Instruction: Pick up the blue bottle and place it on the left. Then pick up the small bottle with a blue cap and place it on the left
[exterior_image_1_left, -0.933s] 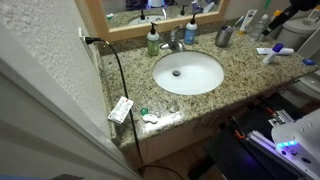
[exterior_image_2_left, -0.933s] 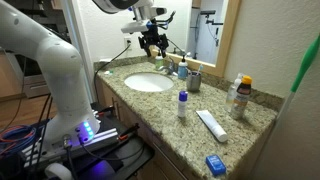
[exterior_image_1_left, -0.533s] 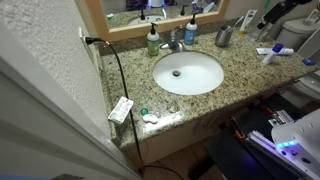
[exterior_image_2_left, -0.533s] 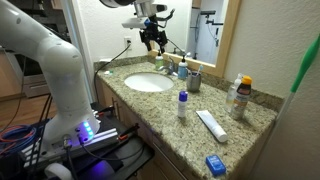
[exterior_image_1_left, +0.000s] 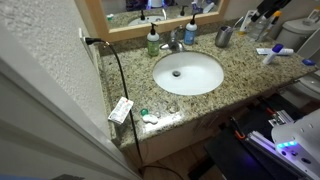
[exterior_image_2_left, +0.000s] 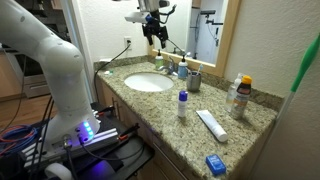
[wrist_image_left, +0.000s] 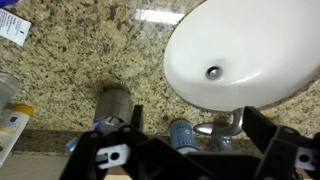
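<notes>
The blue bottle (exterior_image_1_left: 190, 30) stands at the back of the granite counter, right of the faucet (exterior_image_1_left: 175, 42). It also shows in an exterior view (exterior_image_2_left: 183, 68) and from above in the wrist view (wrist_image_left: 182, 135). The small bottle with a blue cap (exterior_image_2_left: 182, 103) stands on the counter to the right of the sink; it also shows in an exterior view (exterior_image_1_left: 268, 55). My gripper (exterior_image_2_left: 155, 25) hangs open and empty high over the counter. In the wrist view its fingers (wrist_image_left: 200, 140) frame the blue bottle from well above.
A green bottle (exterior_image_1_left: 152, 40) stands left of the faucet and a grey cup (exterior_image_1_left: 224, 37) right of the blue bottle. A flat white tube (exterior_image_2_left: 211, 124), a small blue item (exterior_image_2_left: 216, 164) and an orange-capped bottle (exterior_image_2_left: 238, 97) sit on the counter. The sink (exterior_image_1_left: 188, 72) fills its middle.
My gripper has risen and moved toward the mirror and the back of the counter. It stays open. The bottles have not moved.
</notes>
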